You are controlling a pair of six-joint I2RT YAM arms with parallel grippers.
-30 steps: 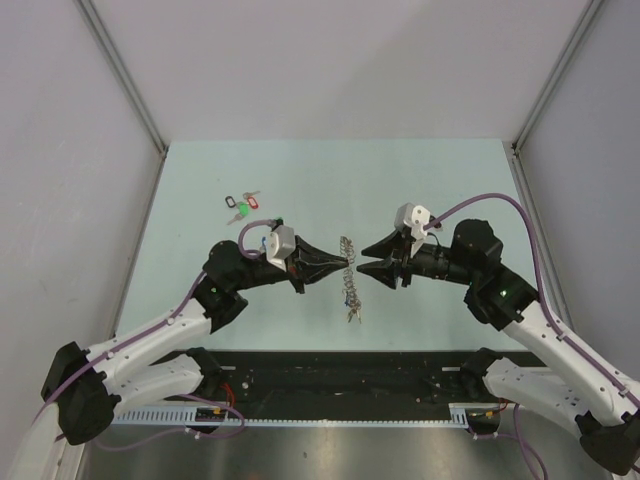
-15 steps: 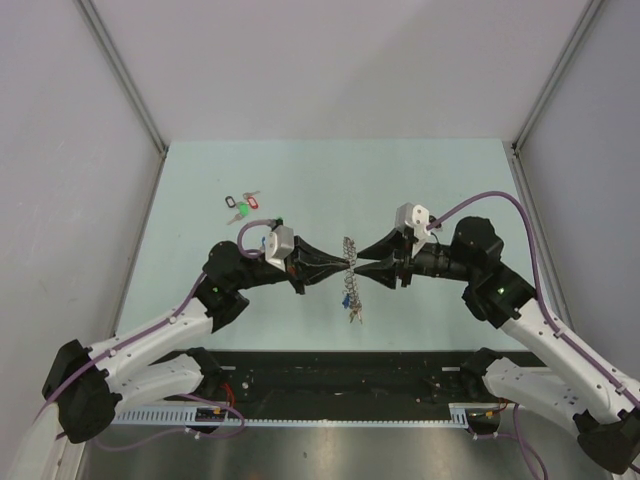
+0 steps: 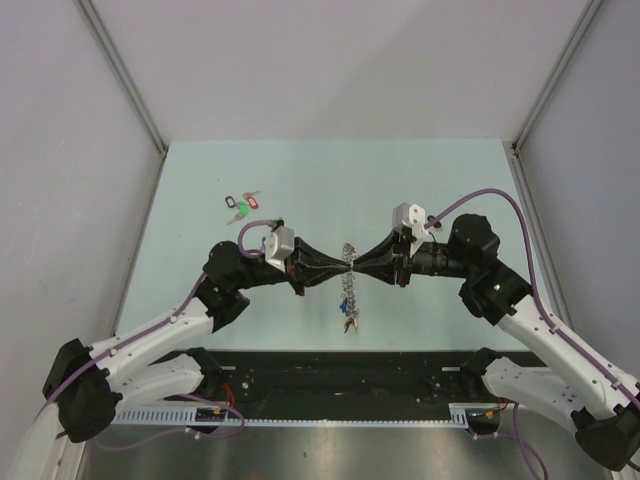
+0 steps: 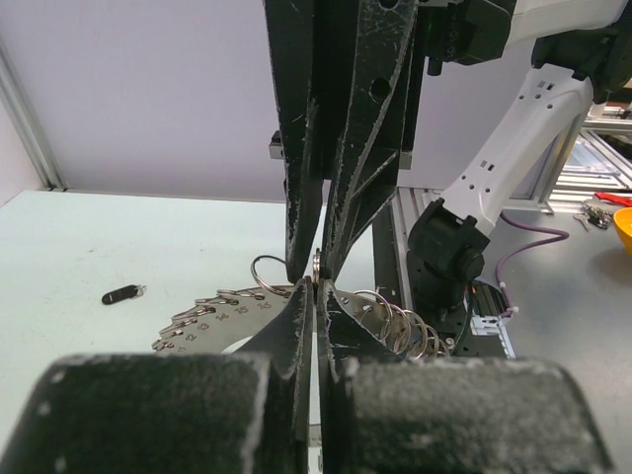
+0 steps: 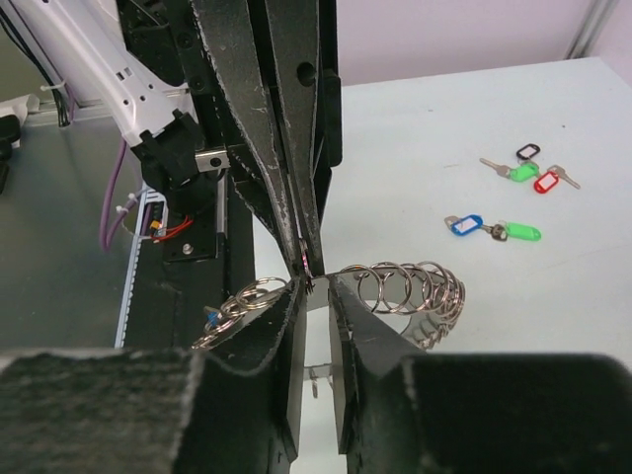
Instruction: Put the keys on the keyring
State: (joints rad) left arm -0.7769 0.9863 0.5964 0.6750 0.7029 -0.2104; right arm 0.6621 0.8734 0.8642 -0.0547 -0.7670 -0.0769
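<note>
The keyring (image 3: pixel 348 285), a flat silvery band strung with small split rings, runs between the two arms. My left gripper (image 3: pixel 343 268) is shut on its band (image 4: pixel 212 316). My right gripper (image 3: pixel 354 268) meets it tip to tip from the right. In the right wrist view the right gripper's (image 5: pixel 314 288) jaws stand a narrow gap apart, with the band (image 5: pixel 415 286) crossing at their tips. Loose keys (image 3: pixel 243 206) with red, green and black tags lie at the far left. The right wrist view also shows keys with blue and green tags (image 5: pixel 489 229).
A small black-tagged piece (image 4: pixel 123 293) lies alone on the pale green table (image 3: pixel 440 170). Grey walls close the table in on three sides. A black rail with cable channel (image 3: pixel 340 390) runs along the near edge between the arm bases.
My right gripper has moved left up to the keyring and its jaws have narrowed. The keyring's lower end has shifted slightly. The left arm has stayed put.
</note>
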